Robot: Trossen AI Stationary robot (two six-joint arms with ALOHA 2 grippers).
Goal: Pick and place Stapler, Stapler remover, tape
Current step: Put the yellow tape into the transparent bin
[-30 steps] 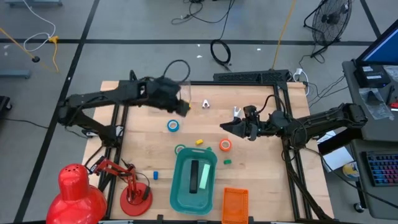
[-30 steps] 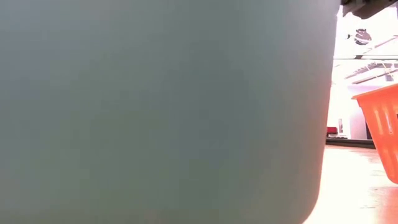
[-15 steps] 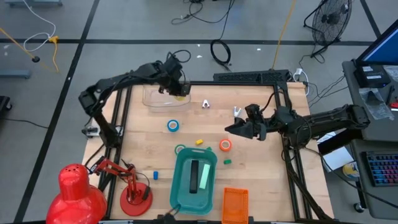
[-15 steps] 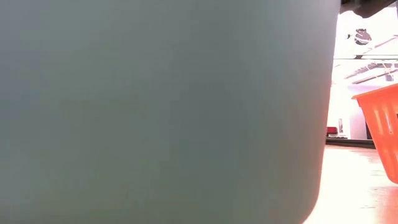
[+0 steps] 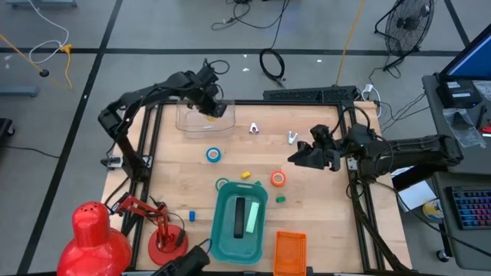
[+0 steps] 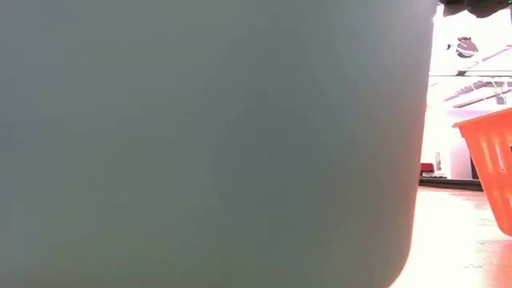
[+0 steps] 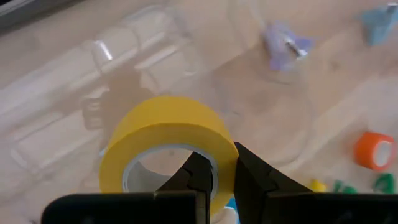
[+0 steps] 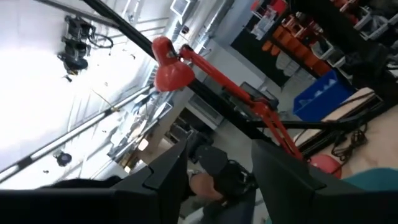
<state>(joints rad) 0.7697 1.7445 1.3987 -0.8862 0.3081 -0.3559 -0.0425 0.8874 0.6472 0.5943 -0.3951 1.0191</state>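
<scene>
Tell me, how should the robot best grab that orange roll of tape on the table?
The orange tape seems to lie flat with its hole up, clear of neighbours. Probably best from straight above: one finger in the hole, one outside, pinching the wall, as the left end effector holds the yellow tape.

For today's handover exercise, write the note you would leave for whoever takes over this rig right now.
Left gripper: shut on yellow tape, over the clear tray at the table's far edge.
Right gripper: open, empty, raised at the right side.
Done: stapler lies in the teal bin.
Left: release yellow tape; blue tape, green tape and orange tape lie on the table. I cannot tell which small item is the remover.
</scene>
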